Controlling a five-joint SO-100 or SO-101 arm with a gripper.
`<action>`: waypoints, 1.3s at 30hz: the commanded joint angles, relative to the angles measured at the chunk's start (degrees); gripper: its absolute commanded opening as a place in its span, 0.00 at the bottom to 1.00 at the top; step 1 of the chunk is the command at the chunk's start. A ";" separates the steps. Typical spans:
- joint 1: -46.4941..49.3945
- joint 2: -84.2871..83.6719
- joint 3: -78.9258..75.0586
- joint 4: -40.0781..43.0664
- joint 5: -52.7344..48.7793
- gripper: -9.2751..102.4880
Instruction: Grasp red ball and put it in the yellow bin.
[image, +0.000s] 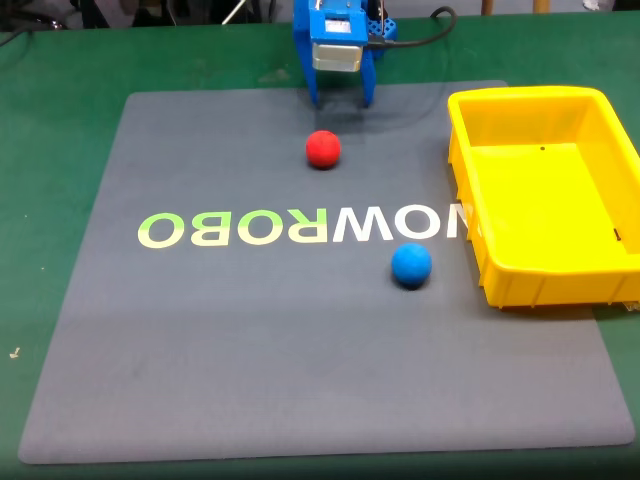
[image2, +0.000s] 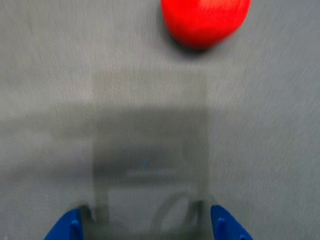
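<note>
Claw spread, empty, short of red ball; fixed view adds yellow bin, blue ball

mat | upside-down print | "NOWROBO", remainder hidden behind bin

In the fixed view my gripper hangs at the far edge of the large grey rectangular mat, which lies on the green table. The small matte red ball rests on the mat just in front of my fingers, apart from them. The small blue ball sits nearer the camera and to the right, close beside the large yellow rectangular plastic bin, which stands at the mat's right side. Printed lettering runs across the mat between the two balls. In the wrist view the red ball lies ahead of my two fingertips, slightly right.
</note>
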 joint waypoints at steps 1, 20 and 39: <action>3.16 -8.35 -4.22 -8.79 -2.11 0.35; 2.02 -46.32 -18.72 -35.42 -0.53 0.34; -1.67 -69.43 -30.85 -46.32 2.72 0.34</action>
